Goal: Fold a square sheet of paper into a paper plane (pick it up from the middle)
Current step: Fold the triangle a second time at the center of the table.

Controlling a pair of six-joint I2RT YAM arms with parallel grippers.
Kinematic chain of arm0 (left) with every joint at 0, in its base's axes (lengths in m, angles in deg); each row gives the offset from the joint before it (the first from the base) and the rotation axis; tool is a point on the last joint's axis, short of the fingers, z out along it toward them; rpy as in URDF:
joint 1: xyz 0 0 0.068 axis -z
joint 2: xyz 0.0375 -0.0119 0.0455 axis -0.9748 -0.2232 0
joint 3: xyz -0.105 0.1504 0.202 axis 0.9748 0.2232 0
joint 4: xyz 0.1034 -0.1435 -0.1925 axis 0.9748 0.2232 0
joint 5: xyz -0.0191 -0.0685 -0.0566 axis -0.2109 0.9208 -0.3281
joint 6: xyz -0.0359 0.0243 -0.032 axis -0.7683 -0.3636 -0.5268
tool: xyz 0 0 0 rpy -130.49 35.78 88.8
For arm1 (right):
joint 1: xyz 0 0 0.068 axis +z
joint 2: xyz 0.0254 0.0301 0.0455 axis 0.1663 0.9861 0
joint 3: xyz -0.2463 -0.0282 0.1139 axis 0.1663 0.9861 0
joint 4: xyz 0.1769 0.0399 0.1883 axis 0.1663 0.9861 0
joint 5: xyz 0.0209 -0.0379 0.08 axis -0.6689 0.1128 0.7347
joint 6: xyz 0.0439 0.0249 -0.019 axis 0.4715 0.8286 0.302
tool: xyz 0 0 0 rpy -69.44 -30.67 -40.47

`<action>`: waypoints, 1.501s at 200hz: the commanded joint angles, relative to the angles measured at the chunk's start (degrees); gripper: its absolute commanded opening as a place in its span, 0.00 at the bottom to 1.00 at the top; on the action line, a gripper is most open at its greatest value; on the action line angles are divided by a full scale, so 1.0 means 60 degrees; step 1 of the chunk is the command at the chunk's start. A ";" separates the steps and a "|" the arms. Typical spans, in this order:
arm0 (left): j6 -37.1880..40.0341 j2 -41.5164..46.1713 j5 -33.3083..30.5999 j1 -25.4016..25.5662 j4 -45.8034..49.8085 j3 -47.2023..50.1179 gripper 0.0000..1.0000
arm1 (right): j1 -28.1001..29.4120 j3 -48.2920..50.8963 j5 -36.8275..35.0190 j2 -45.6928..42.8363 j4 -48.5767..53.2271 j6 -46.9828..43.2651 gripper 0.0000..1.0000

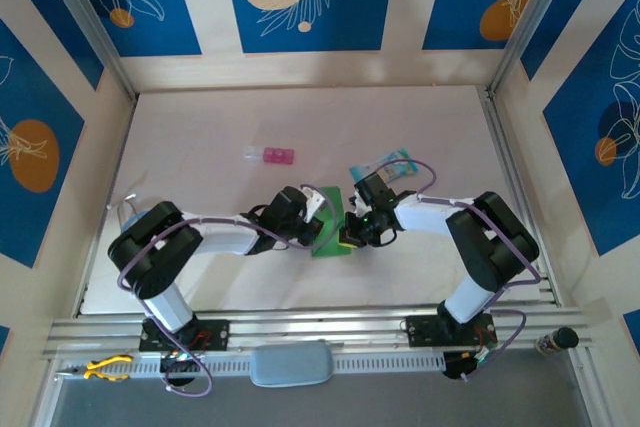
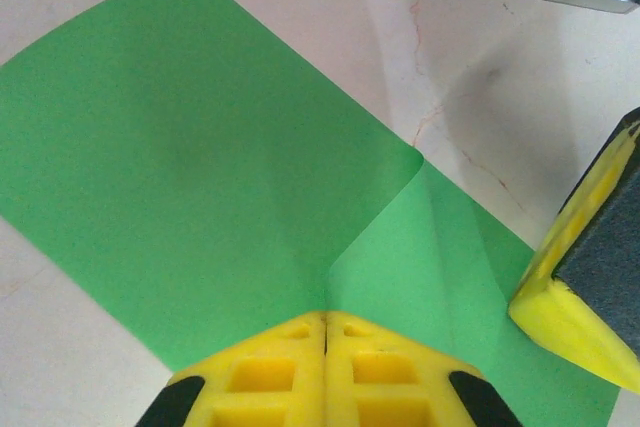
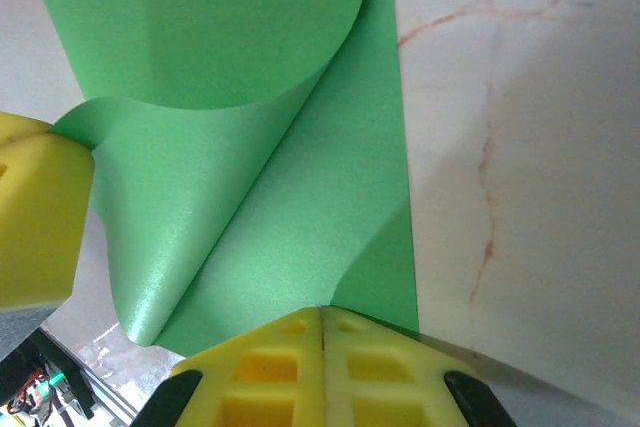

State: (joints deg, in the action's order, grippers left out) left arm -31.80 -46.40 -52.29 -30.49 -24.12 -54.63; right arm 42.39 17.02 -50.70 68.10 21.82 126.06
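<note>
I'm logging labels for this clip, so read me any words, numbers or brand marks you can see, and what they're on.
No text can be read in these views.
Green paper: plain, unmarked.
Blue packet: printed, but too small to read.
Pink block: no marking can be made out.

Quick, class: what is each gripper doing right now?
Left gripper: closed, pinching the square sheet of paper.
Right gripper: closed, tips against it; grip unclear.
</note>
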 commanded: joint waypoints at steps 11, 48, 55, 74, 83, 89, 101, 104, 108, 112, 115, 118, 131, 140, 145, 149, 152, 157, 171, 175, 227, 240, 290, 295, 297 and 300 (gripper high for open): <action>0.0307 -0.0241 -0.0109 -0.0079 -0.0060 -0.0279 0.01 | -0.0064 -0.0034 -0.0277 0.0301 0.0702 -0.0110 0.01; 0.0217 -0.0274 -0.0197 -0.0092 0.0086 -0.0309 0.01 | -0.0071 -0.0031 -0.0283 0.0290 0.0703 -0.0117 0.01; 0.0188 -0.0270 -0.0215 -0.0093 0.0135 -0.0309 0.01 | -0.0072 -0.0031 -0.0280 0.0302 0.0702 -0.0111 0.01; 0.0120 -0.0242 -0.0269 -0.0089 0.0129 -0.0240 0.01 | -0.0066 -0.0029 -0.0283 0.0296 0.0695 -0.0091 0.01; 0.0092 -0.0223 -0.0269 -0.0085 0.0094 -0.0208 0.01 | -0.0064 -0.0029 -0.0298 0.0297 0.0703 -0.0081 0.01; 0.0080 -0.0222 -0.0266 -0.0087 0.0097 -0.0207 0.01 | -0.0062 -0.0031 -0.0298 0.0296 0.0699 -0.0068 0.01; 0.0037 -0.0239 -0.0280 -0.0089 0.0157 -0.0221 0.01 | -0.0067 -0.0029 -0.0298 0.0296 0.0697 -0.0066 0.01; 0.0016 -0.0241 -0.0276 -0.0092 0.0170 -0.0221 0.01 | -0.0057 -0.0038 -0.0298 0.0293 0.0688 -0.0064 0.01; 0.0002 -0.0250 -0.0284 -0.0079 0.0190 -0.0221 0.01 | -0.0062 -0.0042 -0.0298 0.0297 0.0688 -0.0066 0.01; -0.0025 -0.0255 -0.0284 -0.0091 0.0200 -0.0221 0.01 | -0.0053 -0.0037 -0.0298 0.0297 0.0688 -0.0066 0.01; -0.0021 -0.0254 -0.0277 -0.0090 0.0203 -0.0217 0.01 | -0.0063 -0.0030 -0.0298 0.0297 0.0688 -0.0066 0.01; -0.0045 -0.0263 -0.0270 -0.0085 0.0210 -0.0221 0.02 | -0.0061 -0.0033 -0.0298 0.0297 0.0699 -0.0066 0.01; -0.0094 -0.0269 -0.0213 -0.0092 0.0218 -0.0196 0.02 | -0.0064 -0.0029 -0.0291 0.0283 0.0688 -0.0066 0.01; -0.0121 -0.0281 -0.0182 -0.0093 0.0242 -0.0203 0.02 | -0.0064 -0.0031 -0.0288 0.0295 0.0687 -0.0058 0.01; -0.0137 -0.0286 -0.0193 -0.0091 0.0279 -0.0206 0.02 | -0.0062 -0.0030 -0.0284 0.0294 0.0688 -0.0065 0.01; -0.0148 -0.0281 -0.0196 -0.0089 0.0297 -0.0206 0.02 | -0.0057 -0.0043 -0.0287 0.0297 0.0699 -0.0056 0.01; -0.0160 -0.0281 -0.0209 -0.0087 0.0303 -0.0205 0.02 | -0.0062 -0.0043 -0.0284 0.0297 0.0689 -0.0059 0.01; -0.0179 -0.0304 -0.0224 -0.0092 0.0325 -0.0195 0.02 | -0.0057 -0.0043 -0.0283 0.0296 0.0688 -0.0052 0.01; -0.0196 -0.0303 -0.0241 -0.0080 0.0321 -0.0178 0.02 | -0.0060 -0.0044 -0.0283 0.0286 0.0704 -0.0052 0.01; -0.0215 -0.0307 -0.0226 -0.0091 0.0334 -0.0177 0.02 | -0.0064 -0.0056 -0.0283 0.0300 0.0702 -0.0052 0.01; -0.0254 -0.0381 -0.0339 -0.0093 0.0196 -0.0133 0.02 | -0.0064 -0.0080 -0.0269 0.0311 0.0702 -0.0059 0.01; -0.0231 -0.0384 -0.0484 -0.0078 0.0245 -0.0162 0.02 | -0.0058 -0.0073 -0.0285 0.0324 0.0702 -0.0052 0.01; -0.0195 -0.0450 -0.0380 -0.0100 0.0321 -0.0193 0.02 | -0.0052 -0.0063 -0.0260 0.0304 0.0711 -0.0052 0.01; -0.0209 -0.0470 -0.0334 -0.0093 0.0306 -0.0192 0.03 | -0.0050 -0.0061 -0.0269 0.0311 0.0706 -0.0052 0.01; -0.0217 -0.0469 -0.0322 -0.0093 0.0306 -0.0185 0.03 | -0.0046 -0.0048 -0.0269 0.0311 0.0703 -0.0052 0.01; -0.0216 -0.0471 -0.0307 -0.0102 0.0306 -0.0178 0.03 | -0.0049 -0.0048 -0.0267 0.0312 0.0702 -0.0052 0.01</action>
State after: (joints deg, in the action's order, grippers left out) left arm -32.83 -48.21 -54.30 -30.49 -22.76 -55.24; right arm 42.33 16.70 -50.66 68.36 22.37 126.08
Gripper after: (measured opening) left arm 0.061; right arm 0.045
